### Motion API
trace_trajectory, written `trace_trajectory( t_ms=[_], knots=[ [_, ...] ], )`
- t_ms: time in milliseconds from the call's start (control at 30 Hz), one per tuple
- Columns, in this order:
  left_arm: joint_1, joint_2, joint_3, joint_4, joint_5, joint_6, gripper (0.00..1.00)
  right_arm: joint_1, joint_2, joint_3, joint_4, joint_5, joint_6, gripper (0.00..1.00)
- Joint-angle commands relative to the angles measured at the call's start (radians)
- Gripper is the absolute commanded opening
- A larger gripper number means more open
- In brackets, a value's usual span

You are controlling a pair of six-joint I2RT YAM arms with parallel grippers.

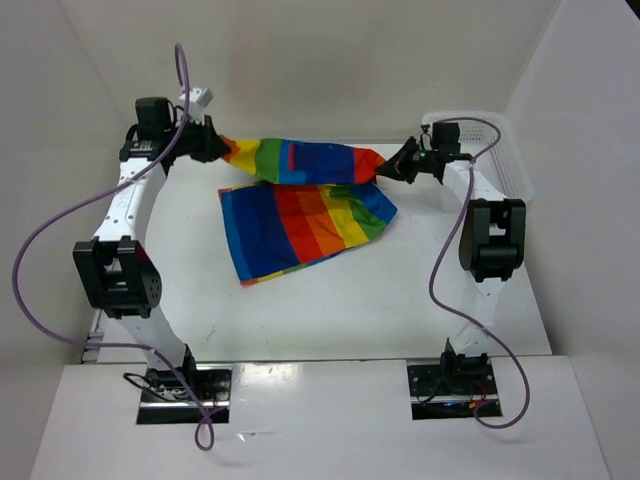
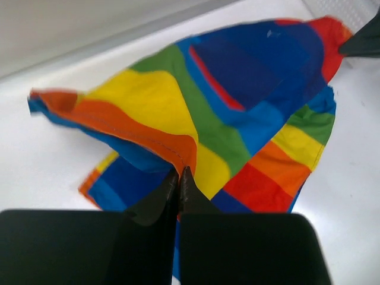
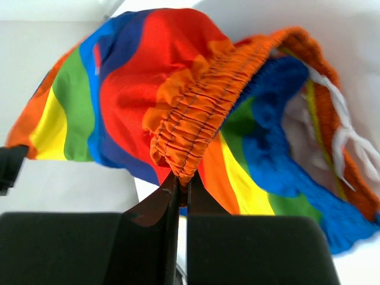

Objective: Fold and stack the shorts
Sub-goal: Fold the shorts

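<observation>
The rainbow-striped shorts hang stretched between my two grippers over the back of the table, with the lower part lying flat on the white surface. My left gripper is shut on the orange hem corner at the left end. My right gripper is shut on the gathered orange waistband at the right end. The white drawstring dangles inside the waist opening in the right wrist view. My right gripper's tip shows at the far right edge of the left wrist view, past the shorts.
A white mesh basket stands at the back right, just behind the right arm. White walls close the table at the back and both sides. Purple cables loop off both arms.
</observation>
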Motion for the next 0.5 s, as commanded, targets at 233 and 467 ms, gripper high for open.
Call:
trace_trajectory(
  t_ms=[233, 467],
  knots=[
    [0.053, -0.428, -0.532, 0.112, 0.048, 0.005, 0.00, -0.098, -0.296, -0.287, -0.076, -0.083, -0.148, 0.00],
    [0.053, -0.622, -0.790, 0.083, 0.044, 0.005, 0.00, -0.117, -0.466, -0.569, -0.088, -0.071, -0.166, 0.00]
  ],
)
